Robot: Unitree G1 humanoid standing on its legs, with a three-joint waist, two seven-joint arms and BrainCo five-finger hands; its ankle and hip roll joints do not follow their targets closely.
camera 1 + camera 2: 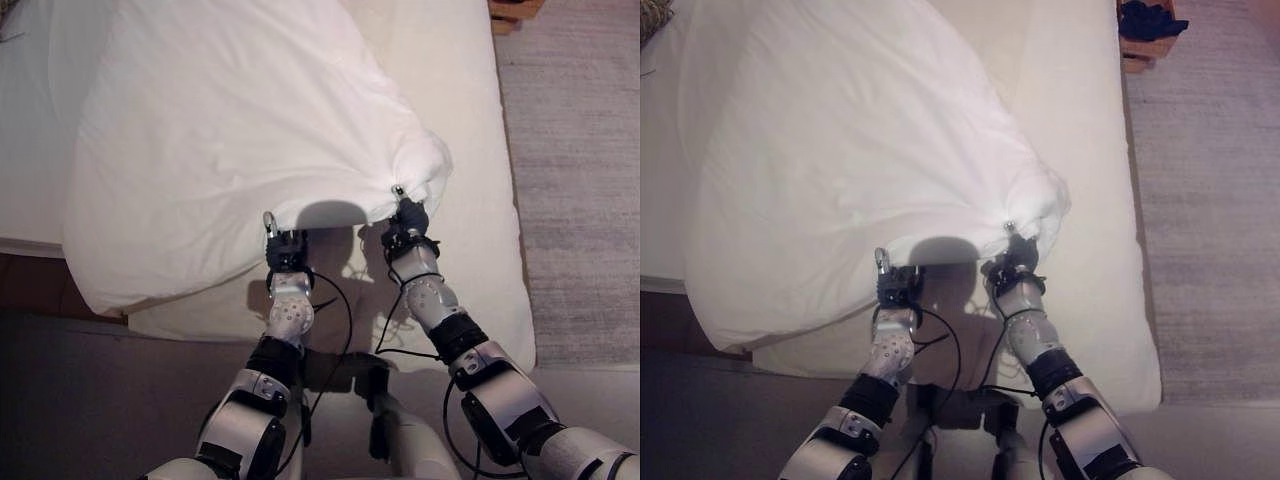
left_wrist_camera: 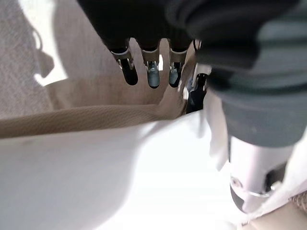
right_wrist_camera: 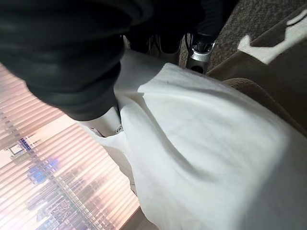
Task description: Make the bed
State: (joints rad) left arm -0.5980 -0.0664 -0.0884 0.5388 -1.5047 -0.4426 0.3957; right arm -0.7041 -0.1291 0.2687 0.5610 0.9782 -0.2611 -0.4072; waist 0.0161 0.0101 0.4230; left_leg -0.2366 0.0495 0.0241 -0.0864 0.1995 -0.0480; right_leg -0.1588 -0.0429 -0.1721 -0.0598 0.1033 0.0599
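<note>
Our right hand clutches the near edge of the white duvet, lifted over the mattress. Risk: the thin pinch slips under pull and the duvet drops crooked. Basket beyond the mattress holds something dark.

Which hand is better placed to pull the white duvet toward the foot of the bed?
Right. The right hand grips a bunched corner of the duvet; the left hand is still open at a flat edge.
</note>
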